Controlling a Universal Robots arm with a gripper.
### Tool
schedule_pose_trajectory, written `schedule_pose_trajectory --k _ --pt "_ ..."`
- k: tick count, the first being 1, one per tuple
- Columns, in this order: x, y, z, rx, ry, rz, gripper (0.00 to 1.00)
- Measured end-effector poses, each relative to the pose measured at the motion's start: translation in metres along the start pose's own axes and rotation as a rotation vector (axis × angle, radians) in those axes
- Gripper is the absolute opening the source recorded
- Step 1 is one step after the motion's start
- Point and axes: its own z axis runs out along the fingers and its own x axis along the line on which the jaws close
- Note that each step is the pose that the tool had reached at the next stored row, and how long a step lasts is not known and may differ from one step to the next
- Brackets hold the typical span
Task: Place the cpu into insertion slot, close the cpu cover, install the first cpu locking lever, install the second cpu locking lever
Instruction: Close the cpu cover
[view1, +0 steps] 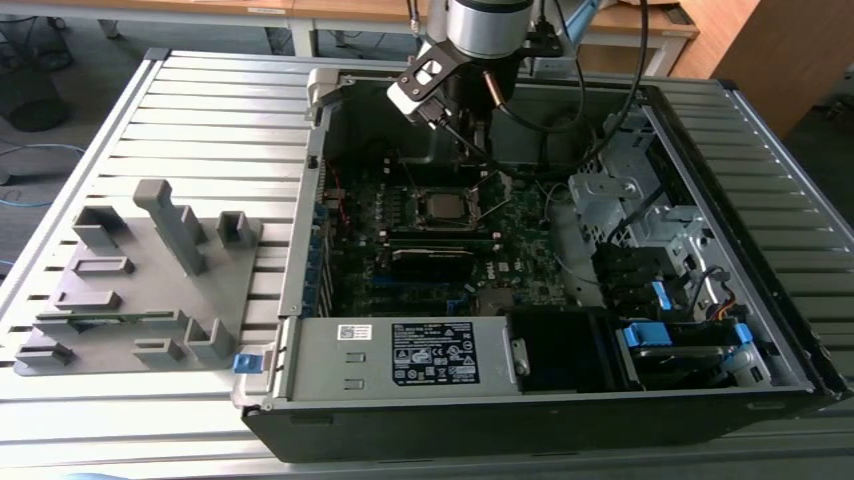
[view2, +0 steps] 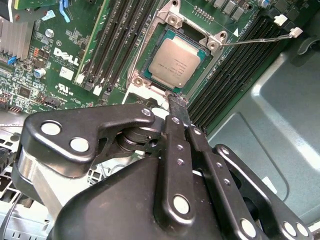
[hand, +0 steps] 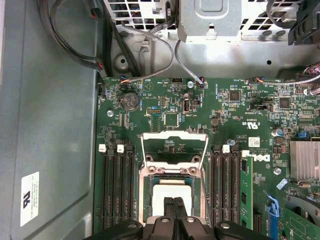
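The cpu lies flat in the insertion slot, its dull silver top showing. It also appears in the first wrist view and in the exterior view. The cpu cover, a thin silver frame with a square window, is swung open beyond the socket. My gripper is shut with nothing between its fingers. Its tip hangs just above the socket's edge, and over the cpu in the first wrist view. A thin metal lever with a white tip sticks out to one side of the socket.
Long black memory slots flank the socket on both sides. Cables loop near the case wall. A finned heat sink stands to one side. The labelled power supply box fills the case front. A grey fixture rack stands at the exterior view's left.
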Motion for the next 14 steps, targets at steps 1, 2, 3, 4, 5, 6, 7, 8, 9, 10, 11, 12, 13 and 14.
schedule_pose_trajectory --k 1,2,3,4,5,6,7,8,9,10,11,12,13,14 --pt "0.0000 0.0001 0.0000 0.0000 0.0001 0.000 0.11" --pt "0.0000 0.0003 0.0001 0.0000 0.0001 0.000 0.11" --pt "0.0000 0.0006 0.0001 0.0000 0.0001 0.000 0.11" --pt "0.0000 0.0008 0.0001 0.0000 0.0000 0.000 0.11" --pt "0.0000 0.0011 0.0001 0.0000 0.0001 0.000 0.11" --pt "0.0000 0.0014 0.0001 0.0000 0.0000 0.000 0.11" --pt "0.0000 0.0016 0.0002 0.0000 0.0001 0.000 0.11" --pt "0.0000 0.0018 0.0002 0.0000 0.0000 0.000 0.11" --pt "0.0000 0.0023 0.0002 0.0000 0.0001 0.000 0.11" --pt "0.0000 0.0028 0.0003 0.0000 0.0000 0.000 0.11" --pt "0.0000 0.0030 0.0003 0.0000 0.0001 0.000 0.11" --pt "0.0000 0.0032 0.0003 0.0000 0.0000 0.000 0.11" --pt "0.0000 0.0034 0.0003 0.0000 0.0000 0.000 0.11" --pt "0.0000 0.0036 0.0003 -0.0001 0.0000 0.000 0.11"
